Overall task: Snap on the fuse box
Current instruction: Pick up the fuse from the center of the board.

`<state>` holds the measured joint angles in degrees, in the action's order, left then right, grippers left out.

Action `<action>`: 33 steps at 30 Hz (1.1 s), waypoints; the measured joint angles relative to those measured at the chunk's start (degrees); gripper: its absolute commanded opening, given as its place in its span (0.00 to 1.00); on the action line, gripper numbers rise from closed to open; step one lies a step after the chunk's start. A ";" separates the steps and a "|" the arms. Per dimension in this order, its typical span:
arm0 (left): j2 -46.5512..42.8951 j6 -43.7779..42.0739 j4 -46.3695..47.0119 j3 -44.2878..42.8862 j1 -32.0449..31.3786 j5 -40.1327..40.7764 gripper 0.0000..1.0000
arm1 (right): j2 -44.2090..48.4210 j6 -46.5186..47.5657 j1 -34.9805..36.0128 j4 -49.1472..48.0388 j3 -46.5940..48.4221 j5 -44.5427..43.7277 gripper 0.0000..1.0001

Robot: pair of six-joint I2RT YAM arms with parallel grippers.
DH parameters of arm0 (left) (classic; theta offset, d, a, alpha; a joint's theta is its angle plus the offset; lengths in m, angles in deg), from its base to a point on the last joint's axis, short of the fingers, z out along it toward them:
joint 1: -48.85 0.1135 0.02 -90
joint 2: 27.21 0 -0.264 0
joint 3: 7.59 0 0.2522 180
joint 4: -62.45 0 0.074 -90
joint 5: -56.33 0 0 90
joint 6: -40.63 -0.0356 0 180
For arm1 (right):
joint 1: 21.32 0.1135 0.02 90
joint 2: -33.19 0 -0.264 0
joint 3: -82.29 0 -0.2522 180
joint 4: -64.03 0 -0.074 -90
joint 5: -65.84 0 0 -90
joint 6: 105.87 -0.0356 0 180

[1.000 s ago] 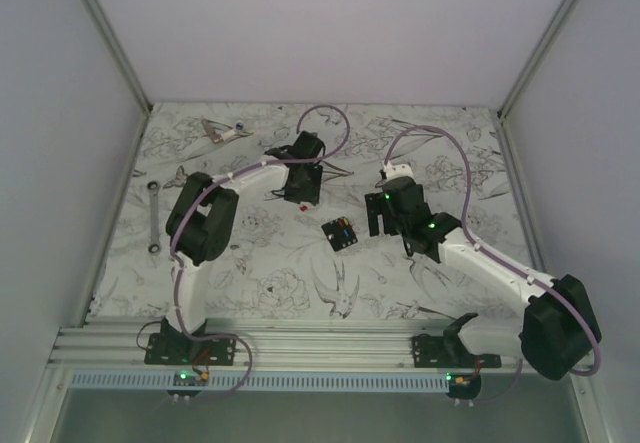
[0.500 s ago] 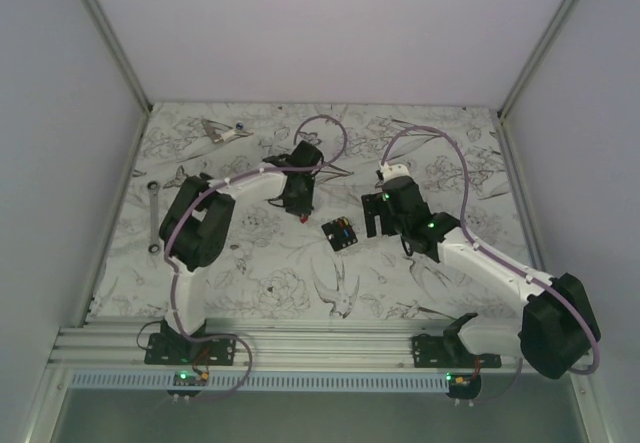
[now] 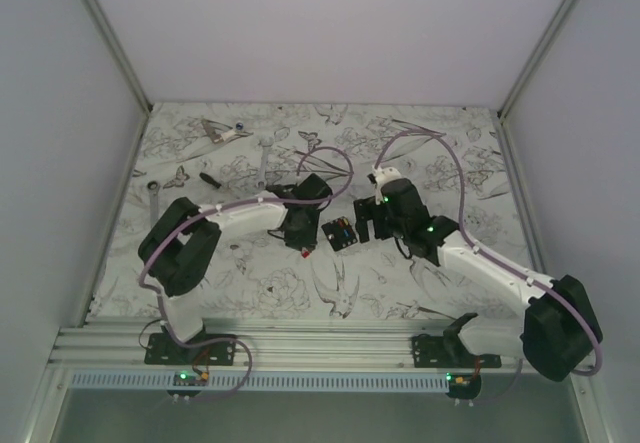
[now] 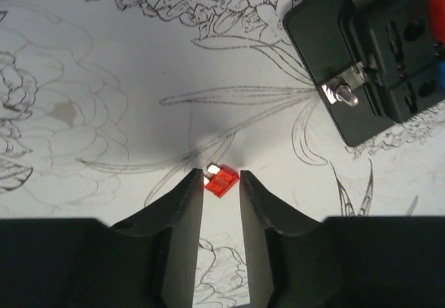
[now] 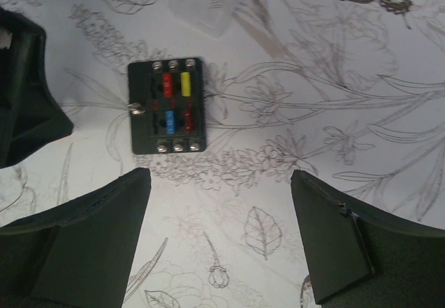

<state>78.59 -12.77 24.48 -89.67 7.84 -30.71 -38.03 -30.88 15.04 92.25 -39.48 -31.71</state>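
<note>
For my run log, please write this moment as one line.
left end effector: partly open around red fuse | right end effector: open, near fuse box

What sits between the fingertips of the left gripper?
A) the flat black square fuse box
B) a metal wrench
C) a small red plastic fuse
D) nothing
C: the left wrist view shows the small red plastic fuse between the fingertips of the left gripper, with the flat black square fuse box apart.

Top view overhead; wrist views close, downward; all share fuse box [image 3: 340, 233].
</note>
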 measured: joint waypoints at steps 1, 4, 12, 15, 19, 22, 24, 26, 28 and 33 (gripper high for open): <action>-0.61 0.48 -0.07 0.35 -0.20 0.00 0.36 | 0.26 0.00 0.61 -0.39 -0.31 0.24 0.87; -4.00 1.68 -0.04 0.96 0.02 0.02 0.44 | 0.94 0.00 3.30 -1.36 -0.90 0.87 0.86; -15.96 3.21 3.80 7.45 6.67 -3.45 0.61 | -3.82 0.50 11.93 -5.35 -0.09 2.62 0.78; -19.04 3.76 4.87 13.03 11.04 -5.22 0.69 | -9.86 1.22 14.80 -4.66 2.80 2.82 0.76; -23.78 4.33 4.94 19.76 16.85 -7.43 0.77 | -17.46 1.66 17.62 -3.34 8.57 3.17 0.71; -27.54 4.37 5.05 22.64 20.76 -9.33 0.84 | -22.12 1.75 18.73 -2.51 12.33 3.17 0.64; -29.83 4.52 5.64 24.39 23.69 -11.02 0.86 | -25.09 1.73 19.41 -1.55 14.47 3.13 0.60; -31.67 4.81 6.54 26.23 26.77 -12.52 0.89 | -27.91 1.70 20.13 -0.42 16.46 2.95 0.57; -33.68 5.11 6.95 28.13 29.40 -13.75 0.92 | -30.73 1.70 20.87 0.98 18.78 2.49 0.54; -37.92 6.01 7.63 31.30 33.83 -15.80 0.97 | -35.78 1.68 22.43 5.18 24.17 1.16 0.50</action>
<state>40.67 -6.76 32.11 -58.37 41.67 -46.51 -73.81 -29.20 37.46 97.43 -15.30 -30.55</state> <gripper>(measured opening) 0.950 0.517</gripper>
